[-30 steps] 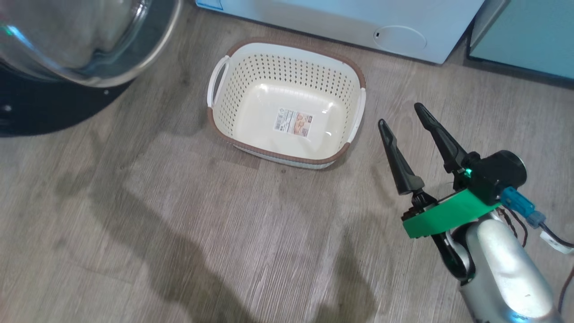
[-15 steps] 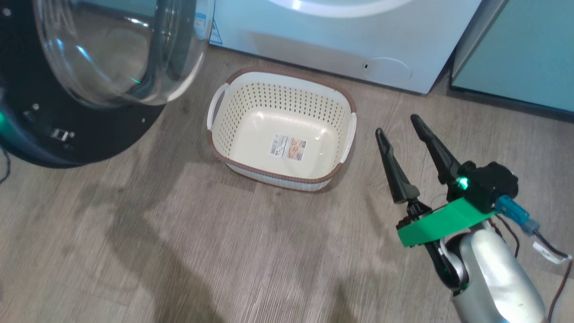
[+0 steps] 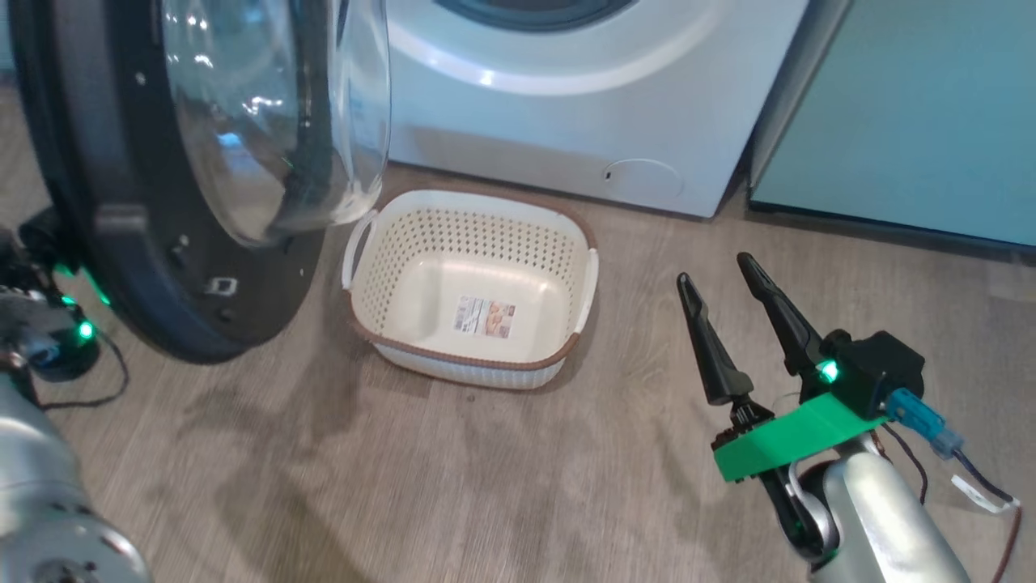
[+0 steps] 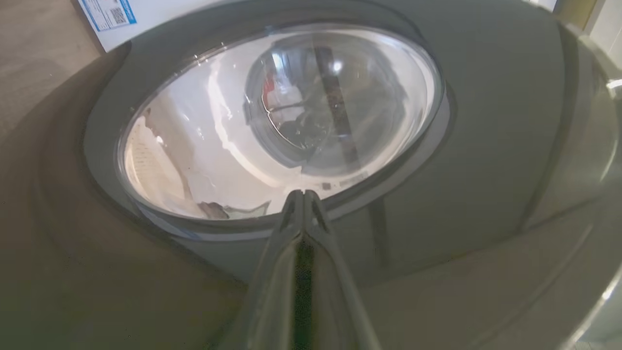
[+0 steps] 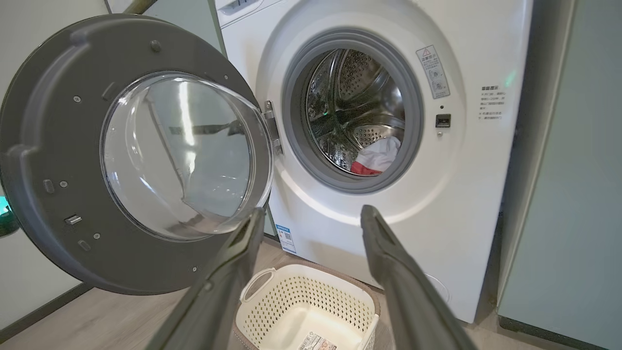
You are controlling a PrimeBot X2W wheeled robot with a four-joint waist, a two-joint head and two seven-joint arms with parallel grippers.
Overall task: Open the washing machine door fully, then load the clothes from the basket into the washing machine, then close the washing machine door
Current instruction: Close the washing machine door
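Two steps look done to me: the washing machine door stands swung wide, and the basket on the floor in front of the washing machine is empty bar its label. The clothes show as a red-and-white heap low in the drum. So closing the door is what's left, I reckon.

Left gripper has its fingers pressed together, empty, tips right up at the door's outer face by the edge of the glass. Can't tell if they actually touch. Right gripper hangs over the floor just right of the basket, fingers spread, holding nothing.

Next move probably wants the left arm to push that door round on its hinge toward the opening, with the right one kept out of the swing.

Versus a second ago, the head camera has tipped up, so way more door and washer front show. Basket was already empty and the right gripper's spread is the same.
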